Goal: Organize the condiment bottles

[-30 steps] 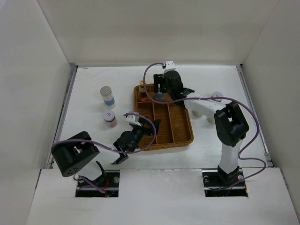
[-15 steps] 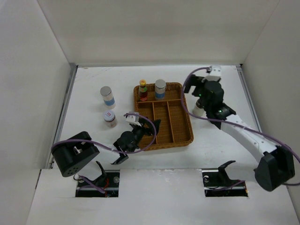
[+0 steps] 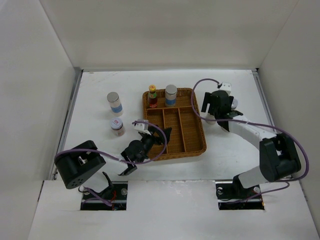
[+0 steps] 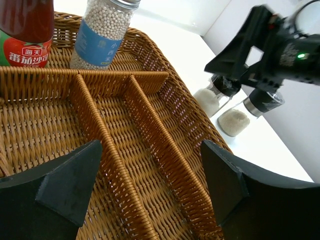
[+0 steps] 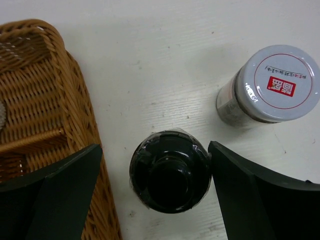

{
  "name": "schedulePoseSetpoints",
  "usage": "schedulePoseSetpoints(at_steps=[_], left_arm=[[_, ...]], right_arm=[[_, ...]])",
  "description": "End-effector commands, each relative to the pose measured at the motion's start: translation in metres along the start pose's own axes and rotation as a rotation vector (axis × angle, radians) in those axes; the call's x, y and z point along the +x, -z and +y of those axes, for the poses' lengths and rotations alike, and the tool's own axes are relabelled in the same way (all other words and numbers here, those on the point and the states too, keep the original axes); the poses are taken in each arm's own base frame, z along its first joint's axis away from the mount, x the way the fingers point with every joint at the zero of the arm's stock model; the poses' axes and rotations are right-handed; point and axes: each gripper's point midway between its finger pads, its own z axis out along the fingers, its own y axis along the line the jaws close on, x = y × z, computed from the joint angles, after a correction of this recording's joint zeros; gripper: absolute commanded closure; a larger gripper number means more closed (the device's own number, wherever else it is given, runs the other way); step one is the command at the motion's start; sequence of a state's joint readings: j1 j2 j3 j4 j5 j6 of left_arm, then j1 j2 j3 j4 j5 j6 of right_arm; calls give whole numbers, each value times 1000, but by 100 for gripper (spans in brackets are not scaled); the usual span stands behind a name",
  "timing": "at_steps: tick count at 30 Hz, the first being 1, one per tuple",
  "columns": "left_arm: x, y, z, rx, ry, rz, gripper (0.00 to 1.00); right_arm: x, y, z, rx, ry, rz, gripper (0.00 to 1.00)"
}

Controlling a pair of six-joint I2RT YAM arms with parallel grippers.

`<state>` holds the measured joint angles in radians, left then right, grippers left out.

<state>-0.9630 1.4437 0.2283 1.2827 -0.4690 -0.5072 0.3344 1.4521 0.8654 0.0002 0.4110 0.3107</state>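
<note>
My right gripper (image 5: pixel 155 150) is open, one finger on each side of a black-capped bottle (image 5: pixel 170 171) that stands on the table just right of the wicker tray (image 5: pixel 45 100). A jar with a red-marked pale lid (image 5: pixel 277 85) stands beside it. In the tray's back compartment stand a red sauce bottle (image 3: pixel 152 96) and a blue-banded white cylinder (image 3: pixel 171 95). A second blue-banded cylinder (image 3: pixel 114 103) and a small red-marked jar (image 3: pixel 117 126) stand left of the tray (image 3: pixel 202 142). My left gripper (image 4: pixel 151 150) hangs open and empty over the tray's long compartments.
White walls close in the table on three sides. From the left wrist, the right arm (image 4: pixel 270 45) shows over two pale-filled bottles (image 4: pixel 212 97) beyond the tray's right rim (image 4: pixel 195 125). My left gripper (image 3: pixel 150 136) sits at the tray's front left corner.
The right arm left the blue-banded cylinder in the tray's back compartment, swung right past the tray, and now straddles the black-capped bottle with open jaws. The left arm has not moved.
</note>
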Motion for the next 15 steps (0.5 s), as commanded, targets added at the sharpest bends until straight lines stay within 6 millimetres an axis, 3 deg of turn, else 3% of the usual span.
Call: schedulePoseSetpoints(at_steps=[1,7,9,11,13,15], left_arm=[[-22,3,-15,53,59,-71,21],[-22,3,-13,46,59,-73,20],[-20,1,-11,38,55,-68,20],[-20,1,-11,40,56,-69,20],[-23,2,-12,44,60,-76,20],[-23,2,-11,40,59,-75,20]], right_arm=[[-21,-5,6,4,-30,-36,9],[-10,-9,-1,44,-25,-10,28],[-15,-8,-1,40,-35,-19,38],[-37,-1,1,35,-51,-75,47],[-72,16,1,39,-69,-168,48],[-103,39,16,6,-52,-260,48]])
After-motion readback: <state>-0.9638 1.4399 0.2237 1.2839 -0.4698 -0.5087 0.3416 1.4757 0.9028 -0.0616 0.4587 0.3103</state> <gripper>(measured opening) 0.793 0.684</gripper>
